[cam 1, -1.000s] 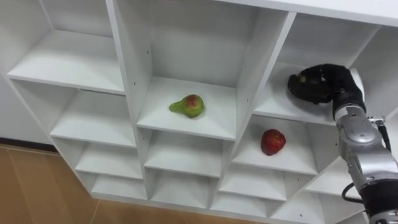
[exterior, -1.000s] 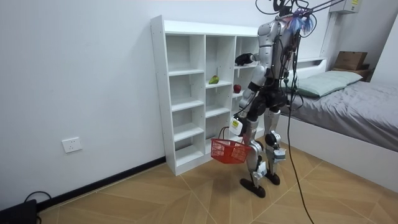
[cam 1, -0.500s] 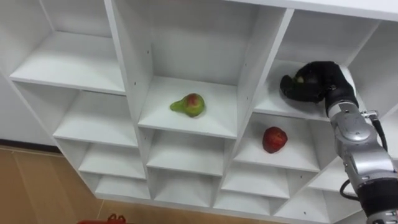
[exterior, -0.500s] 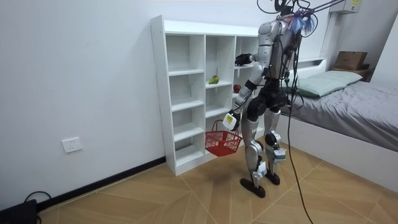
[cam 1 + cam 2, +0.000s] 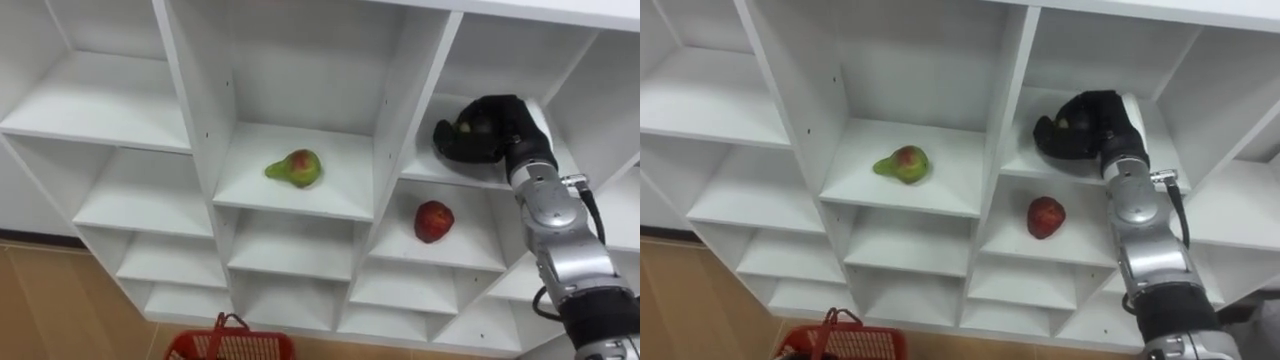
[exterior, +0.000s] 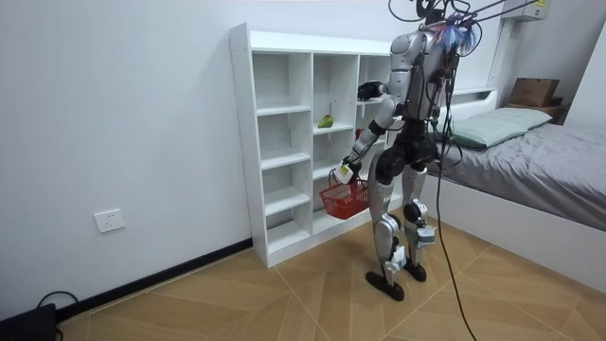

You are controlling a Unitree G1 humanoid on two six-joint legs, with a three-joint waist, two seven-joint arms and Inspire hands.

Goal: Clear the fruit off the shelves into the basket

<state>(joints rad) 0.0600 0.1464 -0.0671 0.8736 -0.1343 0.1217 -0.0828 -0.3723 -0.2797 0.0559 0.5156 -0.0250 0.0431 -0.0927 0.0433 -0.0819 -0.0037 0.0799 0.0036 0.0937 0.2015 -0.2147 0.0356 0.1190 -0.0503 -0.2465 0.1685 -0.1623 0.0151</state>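
Observation:
I stand facing a white shelf unit (image 5: 398,110). In its upper right compartment my right hand (image 5: 492,127) is curled round a small greenish fruit (image 5: 466,125), of which little shows. A green-red pear (image 5: 294,168) lies in the middle compartment. One level lower on the right, a red apple (image 5: 433,221) sits below my hand. The red basket (image 5: 230,343) shows at the bottom edge. In the room view it hangs by its handle from my left hand (image 6: 343,172), at about knee height in front of the shelf.
The other compartments of the shelf (image 6: 242,142) hold nothing. A bed (image 6: 530,161) stands close behind me at the room view's right. Wooden floor (image 6: 284,303) lies open at the room view's left.
My left arm has moved the basket forward and slightly up, so it now shows at the eye view's bottom. The right hand stays curled on the fruit in the upper right compartment.

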